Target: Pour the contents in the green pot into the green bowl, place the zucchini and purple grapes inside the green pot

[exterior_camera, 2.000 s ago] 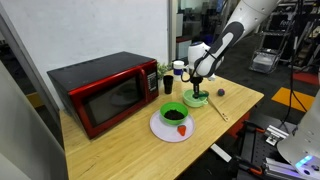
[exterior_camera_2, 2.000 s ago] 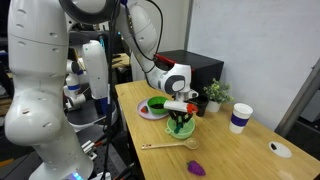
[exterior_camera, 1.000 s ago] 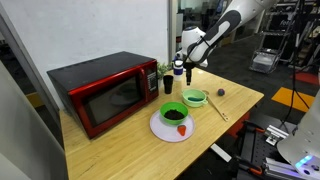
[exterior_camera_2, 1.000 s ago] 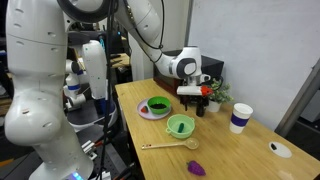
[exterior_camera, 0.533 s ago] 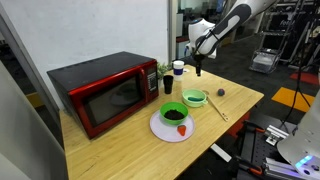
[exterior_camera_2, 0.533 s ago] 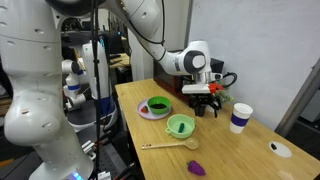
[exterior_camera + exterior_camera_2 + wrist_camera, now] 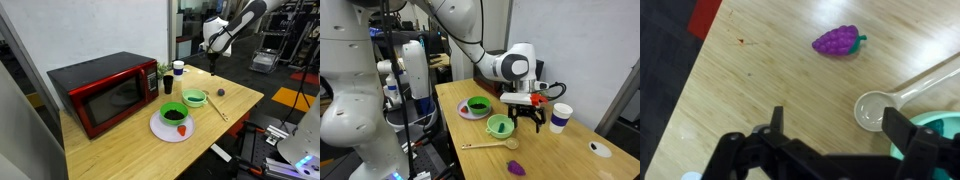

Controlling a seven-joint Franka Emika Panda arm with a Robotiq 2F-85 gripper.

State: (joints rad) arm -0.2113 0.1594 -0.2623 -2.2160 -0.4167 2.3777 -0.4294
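The counter (image 7: 120, 140) carries one microwave (image 7: 105, 90), one pot (image 7: 195, 98), one bowl (image 7: 173, 112), one plate (image 7: 158, 129), one spoon (image 7: 216, 109) and one clump of grapes (image 7: 837, 40). Cups number two: one black cup (image 7: 167, 85) and one white cup (image 7: 560, 117). There is also one strawberry (image 7: 183, 130) and one plant (image 7: 162, 70).
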